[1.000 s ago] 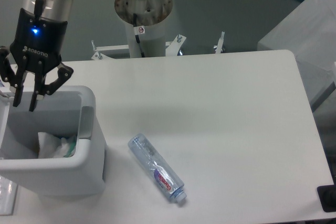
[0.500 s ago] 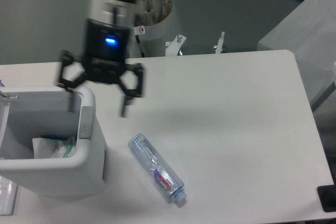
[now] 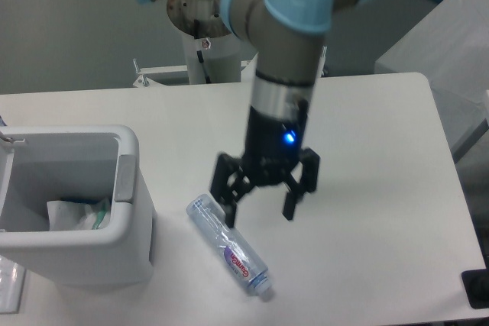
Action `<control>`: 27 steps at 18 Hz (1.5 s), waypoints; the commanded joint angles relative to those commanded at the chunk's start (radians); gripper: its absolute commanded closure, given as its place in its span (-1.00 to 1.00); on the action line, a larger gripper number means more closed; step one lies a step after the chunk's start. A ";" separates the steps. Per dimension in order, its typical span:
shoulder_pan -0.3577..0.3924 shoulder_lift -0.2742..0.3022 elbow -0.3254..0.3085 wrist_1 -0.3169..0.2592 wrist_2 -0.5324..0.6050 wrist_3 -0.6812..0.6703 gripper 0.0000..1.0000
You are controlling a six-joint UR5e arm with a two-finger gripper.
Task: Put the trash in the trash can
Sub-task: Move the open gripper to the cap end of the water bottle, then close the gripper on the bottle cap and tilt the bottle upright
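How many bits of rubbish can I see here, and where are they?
2. A crumpled wrapper lies inside the white bin. A clear plastic bottle lies on the table, just below the open pincer. The bin's walls may hide more.

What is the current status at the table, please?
Gripper open, empty, above bottle. Wrapper in trash can; bottle on table. Nothing in the way.

A white worktop with rounded corners is filling most of the view. A grey boxy unit is standing beyond its right edge, and grey floor is showing behind.
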 joint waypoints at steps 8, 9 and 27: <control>-0.011 -0.135 0.012 -0.002 0.068 -0.009 -1.00; -0.018 -0.149 0.014 -0.002 0.078 -0.009 -1.00; -0.087 -0.298 0.039 0.000 0.235 -0.043 -0.92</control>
